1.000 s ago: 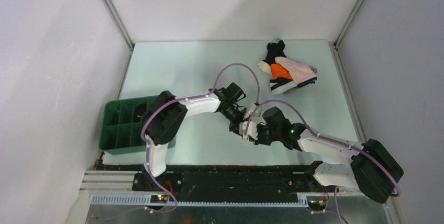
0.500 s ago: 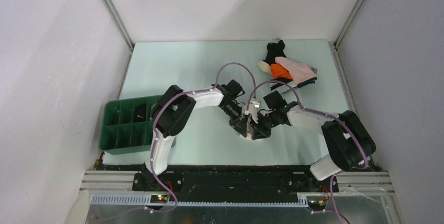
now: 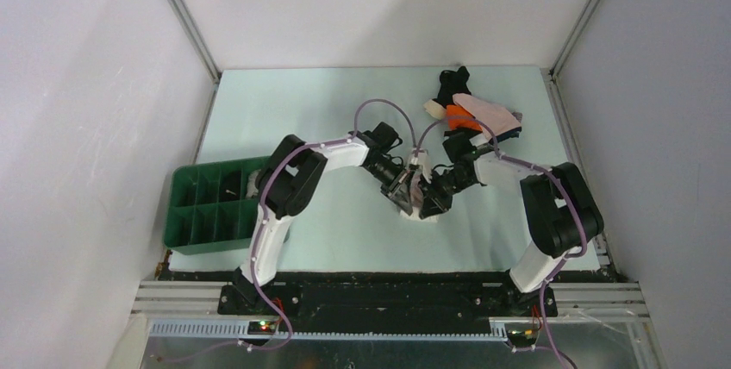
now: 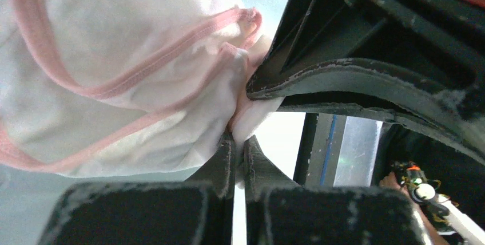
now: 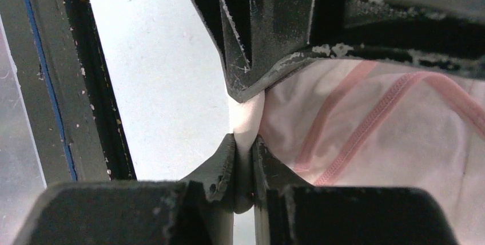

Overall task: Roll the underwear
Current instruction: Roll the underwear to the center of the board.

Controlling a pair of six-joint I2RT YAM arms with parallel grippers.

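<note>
From above, the left end effector and the right end effector met nose to nose at mid-table, both clamped on a small white cloth garment with pink trim lying on the pale green table. The left arm reached in from beside the green plastic divided tray. The right arm stood folded, its forearm coming down from near the heap of pink, orange, black and white underwear at the far right. A second earlier that arm had lain low and stretched out by the near edge.

Through the left wrist camera, the fingers were pinched tight on a fold of the white garment, the other end effector just beyond.

The right wrist camera showed the same: jaws closed on a thin white fold.
</note>
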